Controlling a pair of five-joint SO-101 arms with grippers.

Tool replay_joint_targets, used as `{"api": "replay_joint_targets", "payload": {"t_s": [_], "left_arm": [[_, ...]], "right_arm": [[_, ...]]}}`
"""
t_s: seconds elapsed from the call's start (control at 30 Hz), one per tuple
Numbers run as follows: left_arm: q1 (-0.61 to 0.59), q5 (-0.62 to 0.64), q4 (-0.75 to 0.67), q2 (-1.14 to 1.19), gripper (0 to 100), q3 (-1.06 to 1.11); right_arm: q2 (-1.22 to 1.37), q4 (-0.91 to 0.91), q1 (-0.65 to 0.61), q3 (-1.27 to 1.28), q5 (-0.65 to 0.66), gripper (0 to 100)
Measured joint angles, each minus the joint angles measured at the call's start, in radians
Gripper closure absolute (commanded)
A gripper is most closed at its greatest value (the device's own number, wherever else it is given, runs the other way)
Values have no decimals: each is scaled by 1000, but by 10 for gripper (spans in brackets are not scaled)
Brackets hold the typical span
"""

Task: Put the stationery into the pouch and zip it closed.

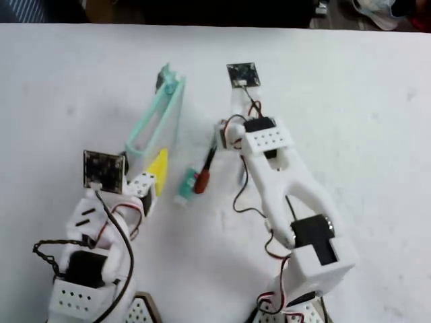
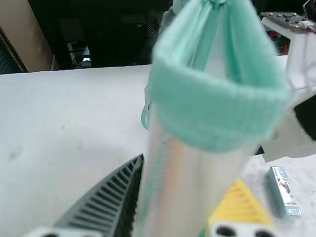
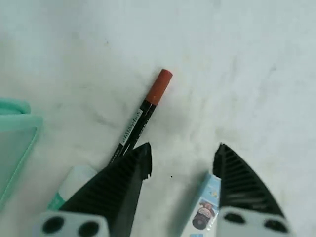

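Observation:
The mint-green pouch (image 1: 158, 121) stands on its edge with its zip side up, and my left gripper (image 1: 156, 171) is shut on its near end. In the left wrist view the pouch (image 2: 217, 98) sits clamped between the grey and yellow fingers (image 2: 237, 207). A black pen with a red cap (image 1: 204, 169) lies on the table right of the pouch. My right gripper (image 1: 221, 138) hangs open over the pen's black end. The pen (image 3: 143, 113) runs away from the open right gripper (image 3: 182, 153). A small blue box (image 3: 203, 210) lies beside it.
A small teal-and-white piece (image 1: 184, 185) lies next to the pen's cap. The blue box (image 2: 282, 191) rests on the table beyond the yellow finger. The white table (image 1: 350, 101) has free room to the right and at the back.

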Motion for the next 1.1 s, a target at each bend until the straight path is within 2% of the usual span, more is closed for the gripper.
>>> {"api": "replay_joint_targets", "payload": {"t_s": [0.33, 0.6, 0.87, 0.93, 1.07, 1.1], "left_arm": [[0, 0, 0, 0, 804, 0], [-20, 0, 0, 0, 802, 0], [-31, 0, 0, 0, 803, 0], [-31, 0, 0, 0, 803, 0], [-31, 0, 0, 0, 804, 0], [-31, 0, 0, 0, 804, 0]], "right_arm": [[176, -6, -66, -160, -3, 768], [379, -2, -81, -344, -94, 769], [568, 235, -84, -663, -100, 775], [614, 296, -84, -747, -100, 824], [710, 405, -66, -908, -89, 991], [730, 430, -63, -947, -69, 980]]}}
